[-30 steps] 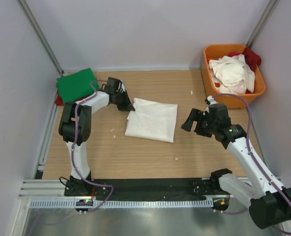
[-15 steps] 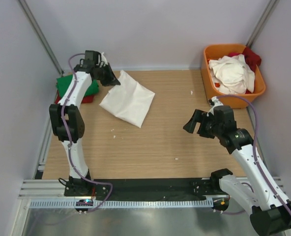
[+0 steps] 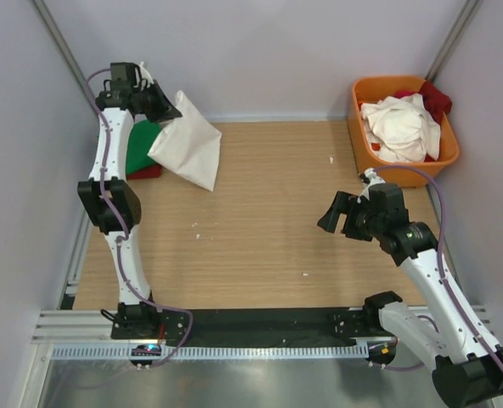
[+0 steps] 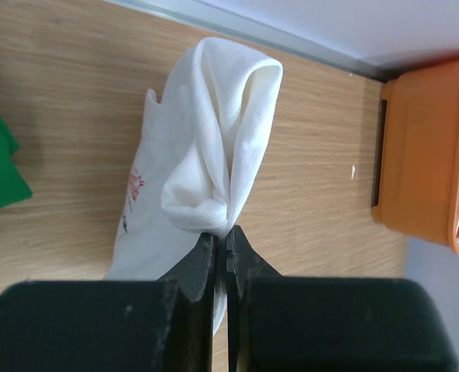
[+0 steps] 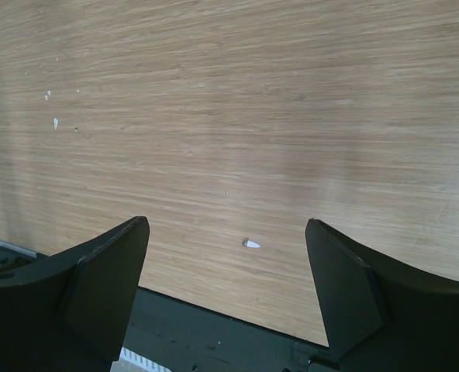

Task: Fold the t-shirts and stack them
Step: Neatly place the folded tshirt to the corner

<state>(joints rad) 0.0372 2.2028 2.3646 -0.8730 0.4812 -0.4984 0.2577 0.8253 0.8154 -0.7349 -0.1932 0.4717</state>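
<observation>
The left gripper (image 4: 220,232) has its jaws pinched tight on a bunched edge of the folded white t-shirt (image 3: 190,146). The shirt hangs lifted at 11 o'clock on the table (image 3: 277,246), partly over the green t-shirt (image 3: 138,146), which is stacked on a red t-shirt (image 3: 148,172). The right gripper (image 5: 226,225) stands at about 4 o'clock above bare wood, jaws spread wide and holding nothing. Crumpled t-shirts (image 3: 402,127) lie heaped in the orange tub (image 3: 415,172) at 1 o'clock.
</observation>
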